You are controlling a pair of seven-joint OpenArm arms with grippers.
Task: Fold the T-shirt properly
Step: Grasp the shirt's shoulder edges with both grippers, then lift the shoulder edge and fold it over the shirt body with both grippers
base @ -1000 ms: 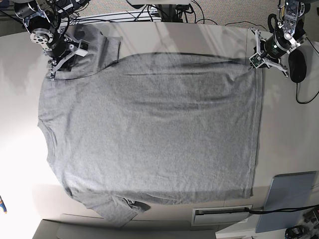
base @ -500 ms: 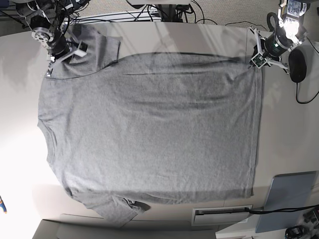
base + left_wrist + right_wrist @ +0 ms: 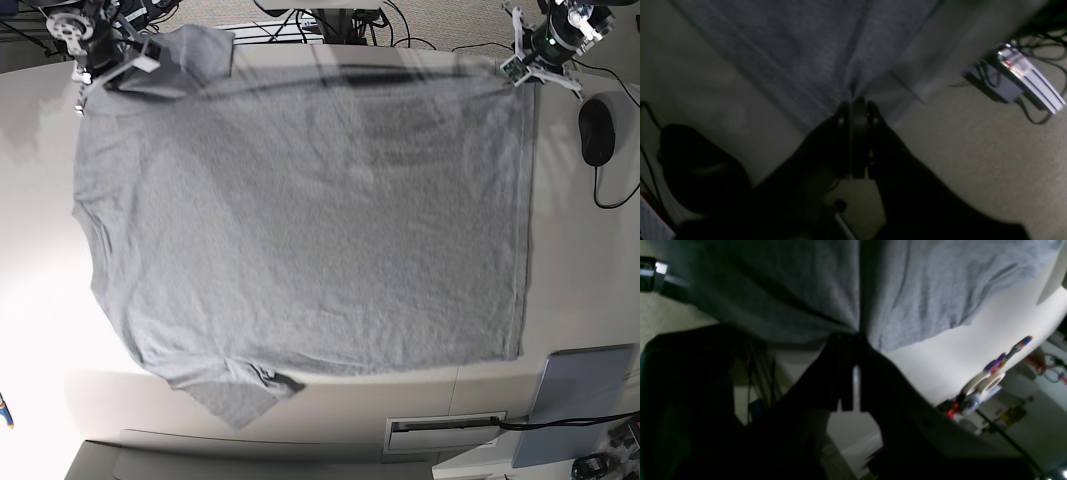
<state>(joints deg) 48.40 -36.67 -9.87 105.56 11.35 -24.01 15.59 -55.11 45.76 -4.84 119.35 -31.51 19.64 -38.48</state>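
Grey T-shirt (image 3: 300, 220) lies spread, plain side up, its far corners clamped by left end effector (image 3: 512, 68) and right end effector (image 3: 82, 98).

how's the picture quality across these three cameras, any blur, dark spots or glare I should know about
Base view: sharp, but glare washes out the table at lower left beside the T-shirt. Left wrist view: dim and motion-blurred, the left hand nearly a black silhouette pinching the fabric. Right wrist view: the right hand is also in deep shadow, the cloth above soft-focused, the table bright at right.
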